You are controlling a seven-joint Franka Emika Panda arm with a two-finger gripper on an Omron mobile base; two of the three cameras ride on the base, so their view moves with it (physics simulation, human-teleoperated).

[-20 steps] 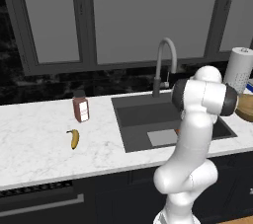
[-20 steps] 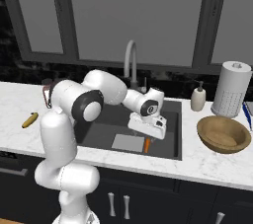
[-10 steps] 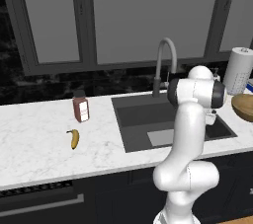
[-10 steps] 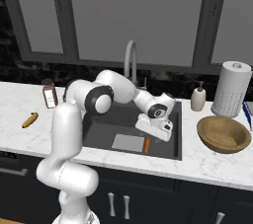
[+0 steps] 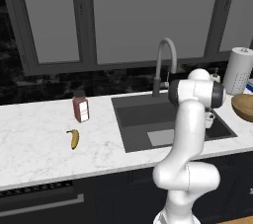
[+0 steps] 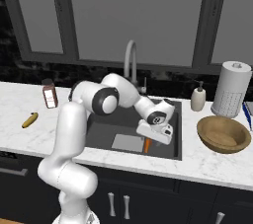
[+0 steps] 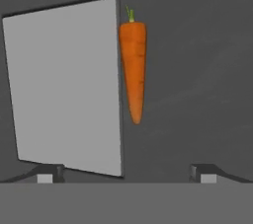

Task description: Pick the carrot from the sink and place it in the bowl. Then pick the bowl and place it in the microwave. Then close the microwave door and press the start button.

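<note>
Swung further right and lower into the sink (image 6: 106,131) than half a second ago, the arm now with its wrist hanging over the basin's right half. Means the reach for the first pick is nearly lined up, though no contact made yet.

Parked on the counter to the right of the basin, well apart from the arm: the bowl (image 6: 223,134), empty and waiting (its edge also peeking in at the right of the left base view).

Poised just above the sink floor: the gripper (image 7: 126,173), jaws spread as wide as they go, nothing between them.

Lying flat on the dark floor, hard against the right edge of the light grey patch (image 7: 64,85): the carrot (image 7: 133,70), leafy end pointing away from the hand, tip toward it. Sits ahead of the fingertips and roughly midway across the gap, so probably only a short advance and descent left before closing.
</note>
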